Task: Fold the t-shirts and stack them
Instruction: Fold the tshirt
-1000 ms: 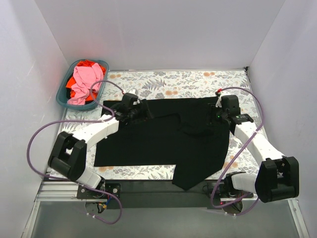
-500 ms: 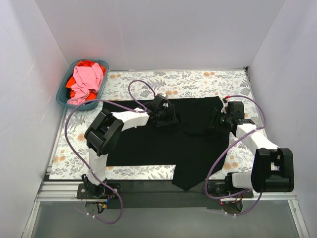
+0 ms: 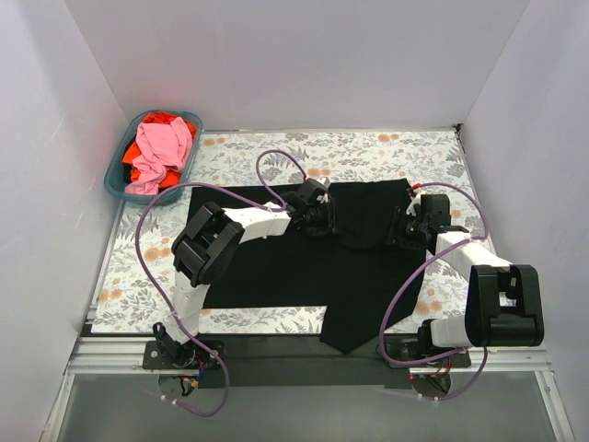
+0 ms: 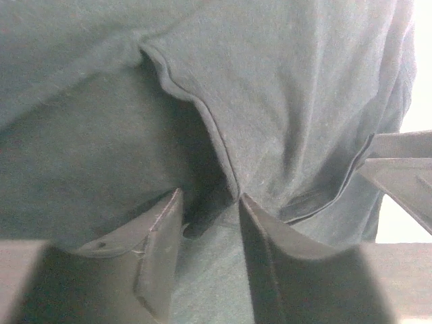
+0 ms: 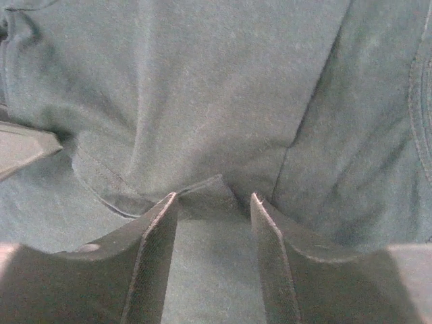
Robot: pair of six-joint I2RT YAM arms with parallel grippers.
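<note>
top view: a black t-shirt [image 3: 276,267] lies spread on the flowered table [image 3: 368,152], with one corner hanging over the near edge. its far right part is folded over into a thicker panel. the left gripper [image 3: 320,217] is on the left edge of that panel and the right gripper [image 3: 401,230] is on its right edge. in the far left corner a teal basket [image 3: 115,180] holds a pink t-shirt [image 3: 161,147] on top of an orange-red t-shirt [image 3: 161,118].

left wrist view: the left gripper [image 4: 209,202] is pressed down on the black t-shirt [image 4: 304,101]. its jaws are partly apart on either side of a hemmed fold that runs down between the tips. cannot tell whether the cloth is pinched.

right wrist view: the right gripper [image 5: 212,202] is down on the black t-shirt [image 5: 202,88]. its jaws are partly apart with a small peak of cloth raised between the tips. cannot tell whether a grip is made.
</note>
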